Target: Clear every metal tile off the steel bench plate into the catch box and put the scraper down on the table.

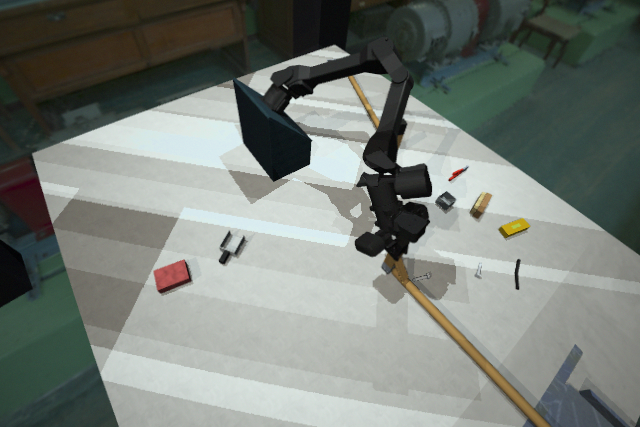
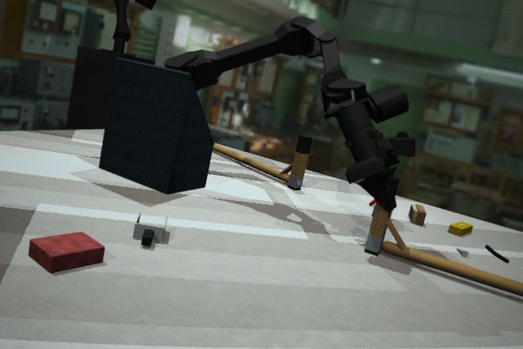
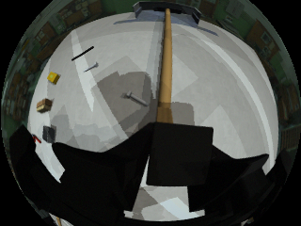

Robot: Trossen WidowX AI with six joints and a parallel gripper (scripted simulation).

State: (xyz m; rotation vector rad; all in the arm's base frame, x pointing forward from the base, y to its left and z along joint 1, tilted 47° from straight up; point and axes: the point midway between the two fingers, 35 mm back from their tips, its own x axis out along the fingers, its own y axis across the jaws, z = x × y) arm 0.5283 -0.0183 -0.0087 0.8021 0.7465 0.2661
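Observation:
My gripper (image 1: 393, 255) (image 2: 386, 208) (image 3: 167, 128) is shut on the upright wooden grip (image 2: 378, 222) of a scraper. Its long wooden handle (image 1: 467, 347) (image 2: 460, 268) (image 3: 166, 68) runs low over the table, away from me. The blue-grey bench plate (image 1: 560, 393) (image 3: 188, 20) shows in part at the far end. A dark part with raised ends (image 3: 146, 10) stands there; I cannot tell whether it is the scraper's head or the catch box. No metal tile can be made out. A second wooden pole (image 1: 364, 102) (image 2: 251, 162) with its own upright grip (image 2: 300, 162) lies behind the arm.
A bolt (image 1: 422, 276) (image 3: 136, 98) lies close beside the handle. Another bolt (image 1: 479, 270), black rod (image 1: 517, 274), yellow block (image 1: 514, 227), wooden block (image 1: 480, 204) and grey block (image 1: 445, 200) lie beyond. A red block (image 1: 172, 276) and a small pan (image 1: 232, 244) lie opposite.

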